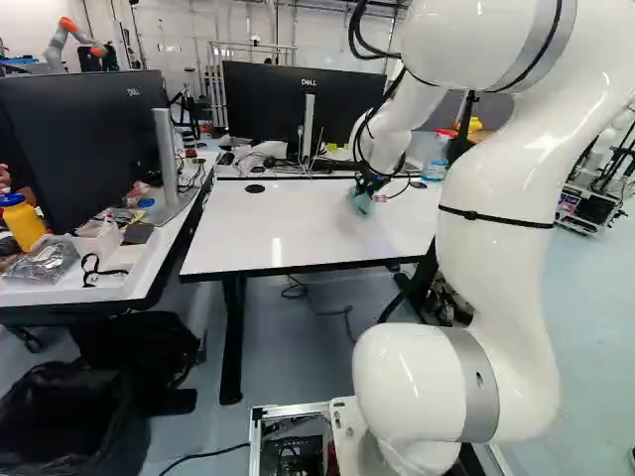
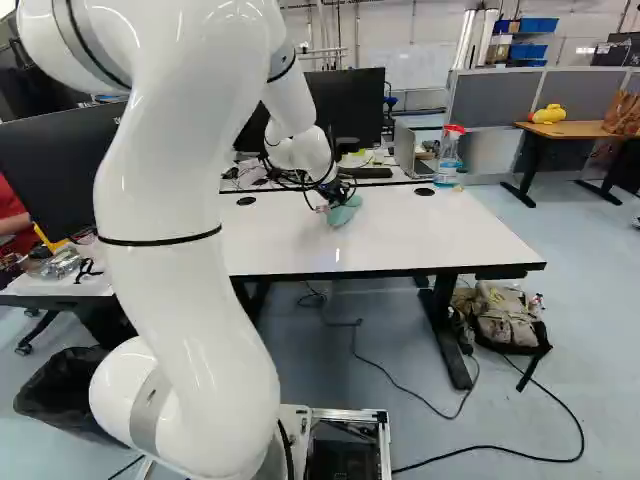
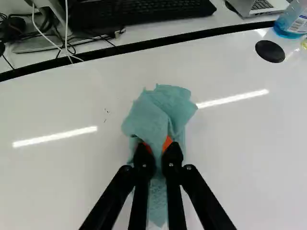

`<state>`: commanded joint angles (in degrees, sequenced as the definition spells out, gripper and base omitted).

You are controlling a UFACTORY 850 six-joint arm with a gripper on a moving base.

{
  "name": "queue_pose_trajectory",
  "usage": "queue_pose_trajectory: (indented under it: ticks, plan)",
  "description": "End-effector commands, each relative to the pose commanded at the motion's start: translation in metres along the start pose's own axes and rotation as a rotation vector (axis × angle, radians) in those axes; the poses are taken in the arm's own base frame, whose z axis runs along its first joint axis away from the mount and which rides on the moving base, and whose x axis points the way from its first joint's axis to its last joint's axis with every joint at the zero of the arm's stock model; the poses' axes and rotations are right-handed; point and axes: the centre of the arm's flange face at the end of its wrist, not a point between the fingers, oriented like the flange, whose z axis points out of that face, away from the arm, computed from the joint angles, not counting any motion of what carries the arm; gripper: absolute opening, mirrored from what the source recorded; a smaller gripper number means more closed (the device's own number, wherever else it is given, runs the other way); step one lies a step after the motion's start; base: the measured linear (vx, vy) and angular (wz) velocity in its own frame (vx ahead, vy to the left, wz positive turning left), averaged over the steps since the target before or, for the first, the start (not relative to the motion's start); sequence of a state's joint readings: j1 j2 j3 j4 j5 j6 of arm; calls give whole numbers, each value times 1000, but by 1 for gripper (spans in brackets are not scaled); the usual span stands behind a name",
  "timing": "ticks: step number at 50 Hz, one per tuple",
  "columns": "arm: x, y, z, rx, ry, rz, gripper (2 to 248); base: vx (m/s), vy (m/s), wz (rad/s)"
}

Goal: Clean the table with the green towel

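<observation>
- So the green towel [image 3: 158, 110] is sitting bunched up on the white tabletop [image 2: 430, 228], toward the far edge; its folds are hiding whatever's under them.
- The claw [image 2: 334, 188] is gripping it, black fingers drawn close with cloth pinched between; the towel is mostly covering the orange pads [image 3: 167, 143], so the very tips are getting lost in there.
- A few tiny dark specks [image 3: 107, 112] are showing near the towel, too small to make out.
- Bare white surface is stretching to both sides of the towel and back to the near edge.
- The arm [image 1: 506, 218] is blocking the tabletop's right end in the left base view and its left end in the right base view.
- A spray bottle [image 2: 448, 160] is standing by the far edge, getting cut off in the wrist view, with a black round cable grommet set into the tabletop near it.
- Past that edge, a keyboard [image 3: 144, 7] is sitting, partly cropped.
</observation>
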<state>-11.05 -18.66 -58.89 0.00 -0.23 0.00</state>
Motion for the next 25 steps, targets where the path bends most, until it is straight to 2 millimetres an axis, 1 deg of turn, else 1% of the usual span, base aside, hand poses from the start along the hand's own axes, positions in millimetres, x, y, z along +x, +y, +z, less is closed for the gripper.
queue_pose_trajectory:
  ticks: [17, 25]
  plan:
    - [-22, 14, -20, -16, -14, 19, 39, 0, 0, 0]
    - [-23, 14, -21, -16, -15, 20, 39, 0, 0, 0]
